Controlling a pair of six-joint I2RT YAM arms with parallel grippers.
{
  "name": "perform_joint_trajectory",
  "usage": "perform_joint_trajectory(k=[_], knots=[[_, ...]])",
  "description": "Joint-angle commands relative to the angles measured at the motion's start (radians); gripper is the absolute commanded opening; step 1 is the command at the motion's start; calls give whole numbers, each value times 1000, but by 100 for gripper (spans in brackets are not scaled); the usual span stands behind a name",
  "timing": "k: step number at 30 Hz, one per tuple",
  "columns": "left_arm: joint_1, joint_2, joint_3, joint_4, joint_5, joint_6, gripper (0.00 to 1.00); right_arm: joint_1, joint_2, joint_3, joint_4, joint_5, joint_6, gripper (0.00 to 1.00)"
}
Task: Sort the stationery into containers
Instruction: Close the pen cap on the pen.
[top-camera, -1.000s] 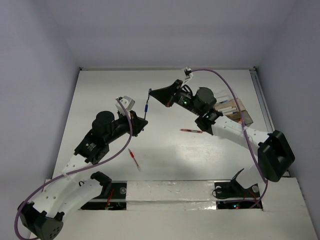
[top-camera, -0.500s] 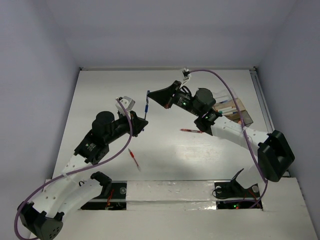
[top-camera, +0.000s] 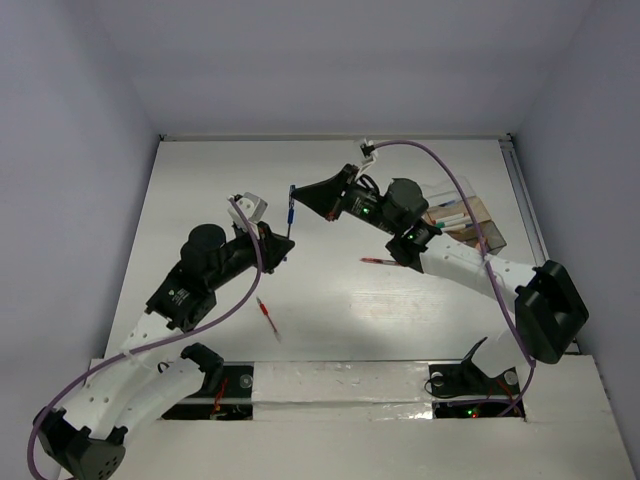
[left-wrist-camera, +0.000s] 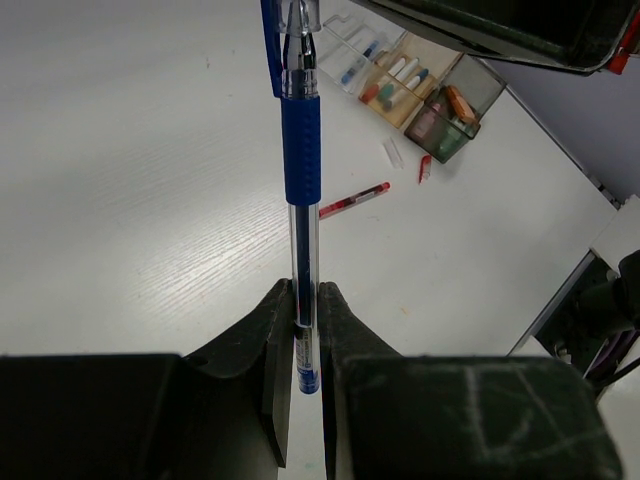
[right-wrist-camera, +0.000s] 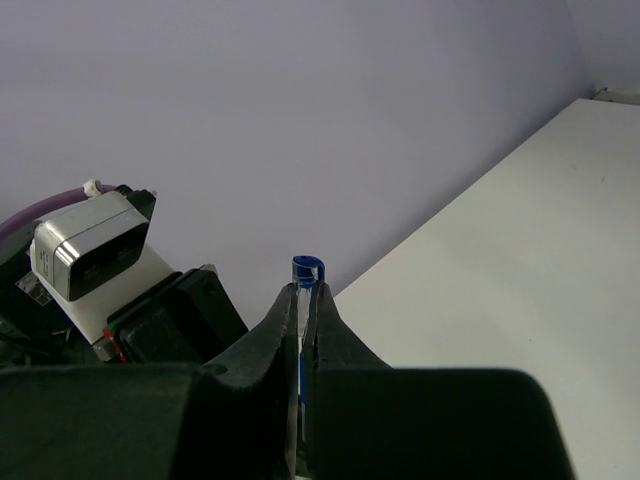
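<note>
A blue pen (top-camera: 291, 209) stands held in the air between both grippers. My left gripper (top-camera: 285, 238) is shut on its lower end; in the left wrist view the pen (left-wrist-camera: 301, 150) rises from between my fingers (left-wrist-camera: 305, 310). My right gripper (top-camera: 298, 196) is shut on the cap end; in the right wrist view the blue cap (right-wrist-camera: 307, 270) pokes out above the closed gripper (right-wrist-camera: 306, 300). The clear organiser box (top-camera: 465, 222) sits at the right, with pens and erasers inside (left-wrist-camera: 400, 75). One red pen (top-camera: 382, 262) lies left of the box, another (top-camera: 267, 318) lies near the front.
The left wrist camera housing (right-wrist-camera: 90, 255) is close beside the right gripper. A small white piece (left-wrist-camera: 393, 153) and a small red piece (left-wrist-camera: 424, 168) lie by the box. The table's right edge (top-camera: 520, 190) runs past the box.
My right gripper has shifted slightly to the left. The red pens and the box have not moved.
</note>
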Motion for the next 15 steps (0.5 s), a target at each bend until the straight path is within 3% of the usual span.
perform_joint_trajectory(k=[1, 15], knots=[[4, -19, -3, 56, -17, -6, 0, 24, 1, 17, 53, 0, -16, 0], [41, -39, -5, 79, -17, -22, 0, 114, 33, -51, 60, 20, -11, 0]])
